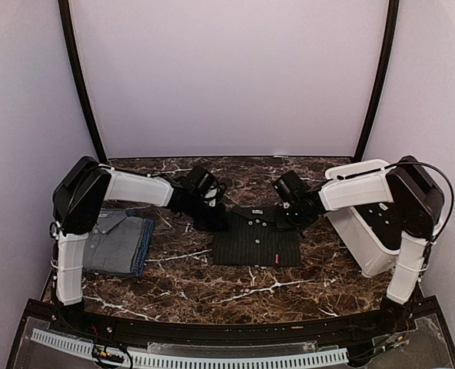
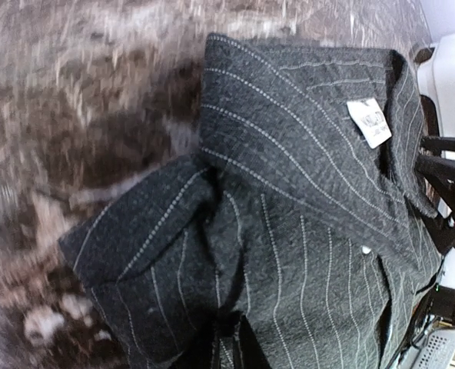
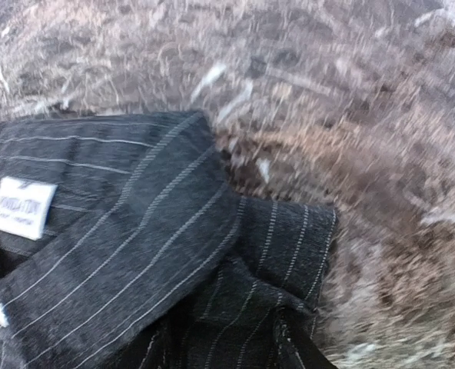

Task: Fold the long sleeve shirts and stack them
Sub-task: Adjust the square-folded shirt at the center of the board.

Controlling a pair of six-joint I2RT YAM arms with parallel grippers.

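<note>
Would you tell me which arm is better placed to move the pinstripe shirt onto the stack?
Probably left: the left gripper sits at the corner of the pinstripe shirt nearest the folded stack, on its own side.

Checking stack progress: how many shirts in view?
3. A pinstriped black shirt lies folded in the centre; a grey shirt sits at left on a blue shirt. More may hide under that pile or in the white tub.

tub (image 1: 362,247) blocks right; shirt stack (image 1: 120,244) blocks left
</note>
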